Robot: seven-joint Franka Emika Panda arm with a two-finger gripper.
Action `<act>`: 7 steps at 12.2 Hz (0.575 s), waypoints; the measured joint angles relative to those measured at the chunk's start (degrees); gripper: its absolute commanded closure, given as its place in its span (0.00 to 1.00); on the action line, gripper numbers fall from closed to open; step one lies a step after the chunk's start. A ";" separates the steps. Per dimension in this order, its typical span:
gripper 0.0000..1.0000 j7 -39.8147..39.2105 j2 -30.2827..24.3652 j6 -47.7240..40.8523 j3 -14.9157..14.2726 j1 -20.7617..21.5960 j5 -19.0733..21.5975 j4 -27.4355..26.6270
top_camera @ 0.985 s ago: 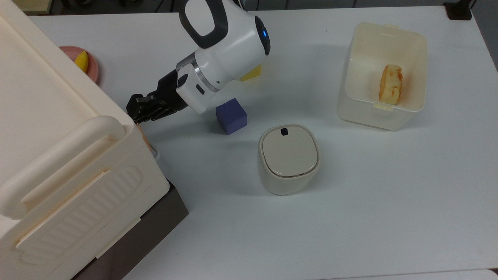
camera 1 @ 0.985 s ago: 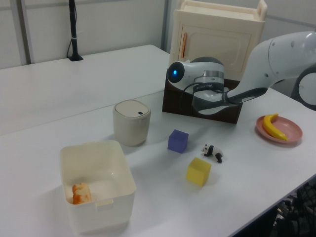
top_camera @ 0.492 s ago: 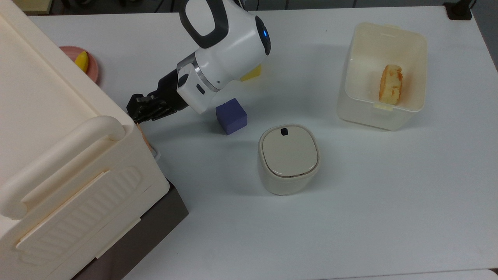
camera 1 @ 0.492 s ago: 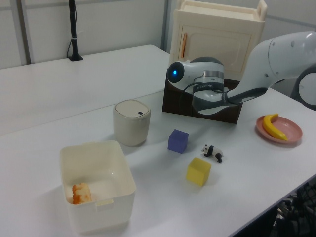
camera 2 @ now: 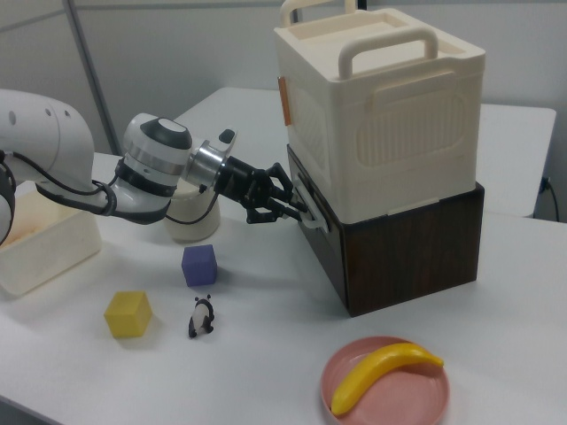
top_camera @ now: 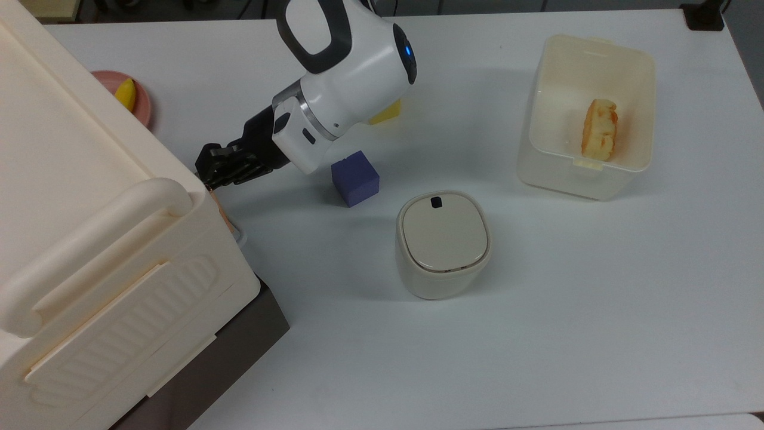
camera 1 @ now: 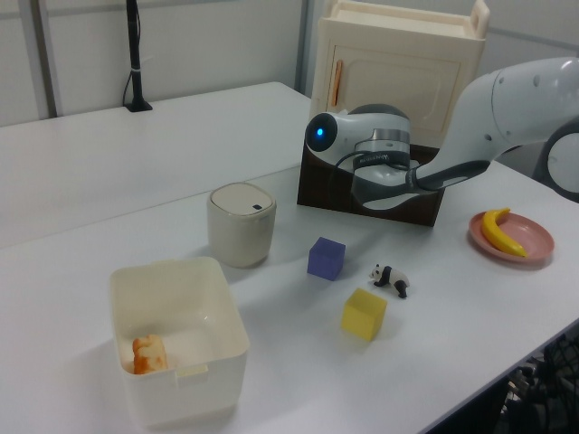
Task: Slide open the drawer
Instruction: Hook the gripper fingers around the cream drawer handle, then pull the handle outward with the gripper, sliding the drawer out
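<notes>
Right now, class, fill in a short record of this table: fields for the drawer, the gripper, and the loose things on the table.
drawer: dark brown front, shut, under the cream cabinet
drawer handle: thin white loop on the front
gripper: at the handle, fingers closed on it
blocks: purple block, yellow block
toy: panda beside the yellow block
plate: pink, holds a banana

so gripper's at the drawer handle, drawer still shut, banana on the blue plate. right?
One thing is off: the plate is pink, not blue, as the right view shows, with the banana on it. The rest holds: the gripper is at the white handle, and the drawer front sits flush with the dark base, still shut.
</notes>
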 measured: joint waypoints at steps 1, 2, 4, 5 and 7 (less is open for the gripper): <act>1.00 0.00 -0.08 -0.08 0.00 0.14 0.25 0.00; 1.00 0.00 -0.13 -0.21 0.00 0.34 0.47 0.00; 1.00 0.00 -0.23 -0.30 0.00 0.58 0.77 0.00; 1.00 0.00 -0.25 -0.31 0.00 0.63 0.85 0.00; 1.00 0.00 -0.31 -0.31 0.00 0.71 1.06 0.00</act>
